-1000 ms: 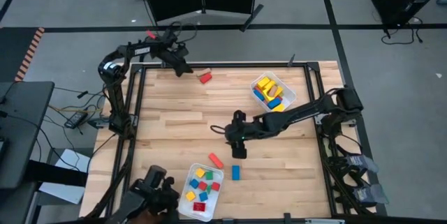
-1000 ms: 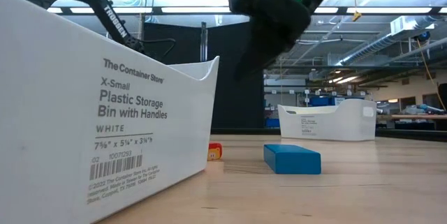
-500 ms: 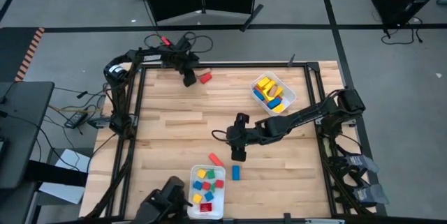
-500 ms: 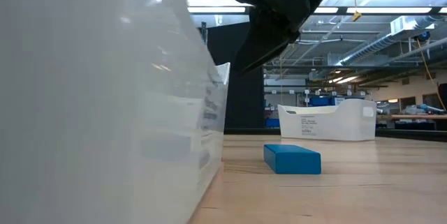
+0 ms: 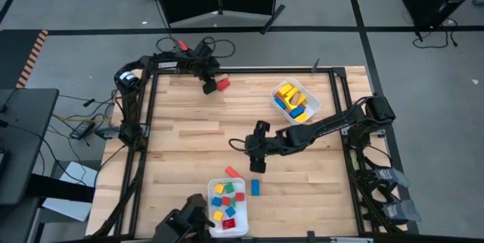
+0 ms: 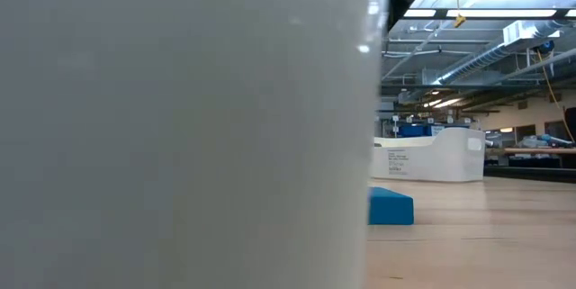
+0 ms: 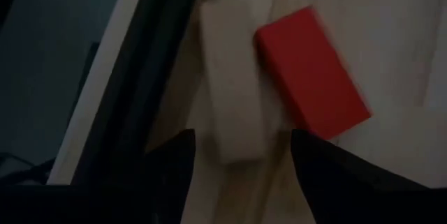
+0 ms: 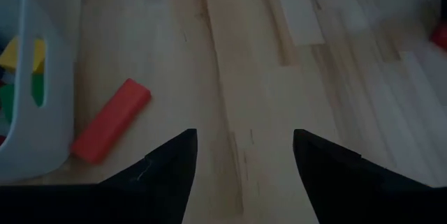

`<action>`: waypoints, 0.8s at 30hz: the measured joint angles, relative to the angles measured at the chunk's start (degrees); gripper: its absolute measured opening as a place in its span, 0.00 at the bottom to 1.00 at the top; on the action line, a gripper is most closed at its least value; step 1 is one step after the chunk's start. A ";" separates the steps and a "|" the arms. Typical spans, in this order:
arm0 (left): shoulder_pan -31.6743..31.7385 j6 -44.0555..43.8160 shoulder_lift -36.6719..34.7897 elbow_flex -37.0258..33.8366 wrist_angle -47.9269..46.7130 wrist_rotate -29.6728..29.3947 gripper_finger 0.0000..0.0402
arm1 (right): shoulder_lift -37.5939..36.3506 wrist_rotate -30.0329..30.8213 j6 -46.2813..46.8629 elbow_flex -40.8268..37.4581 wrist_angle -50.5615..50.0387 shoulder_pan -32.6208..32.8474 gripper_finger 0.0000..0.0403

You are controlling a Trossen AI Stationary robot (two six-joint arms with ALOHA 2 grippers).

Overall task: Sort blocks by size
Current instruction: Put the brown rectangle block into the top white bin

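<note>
High view shows your left gripper open and empty, over the wooden block at upper centre. Right gripper hangs open, empty, by the red bar at lower centre. Both look light, rigid, smooth: pinch their long flat sides.

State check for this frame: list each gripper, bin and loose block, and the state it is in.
left gripper: open, at the far edge beside the red block, nothing held
right gripper: open, empty, mid-table
near bin: upright, holds small mixed-colour blocks
far bin: upright, holds yellow and blue blocks
red bar: lying loose on the table
blue bar: lying loose on the table
</note>
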 joint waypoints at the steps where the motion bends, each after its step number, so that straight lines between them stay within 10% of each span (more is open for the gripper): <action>1: -0.27 -0.03 0.00 0.00 0.47 -0.09 0.61 | 0.00 0.29 -0.10 0.00 0.01 -0.04 0.61; 14: -1.47 -0.20 1.97 0.16 2.71 -2.41 0.58 | -0.04 1.41 -0.27 0.00 0.07 -0.38 0.61; 24: -1.80 -0.39 2.23 0.22 1.71 -1.31 0.26 | -0.07 1.99 -1.05 0.54 -0.22 -0.61 0.60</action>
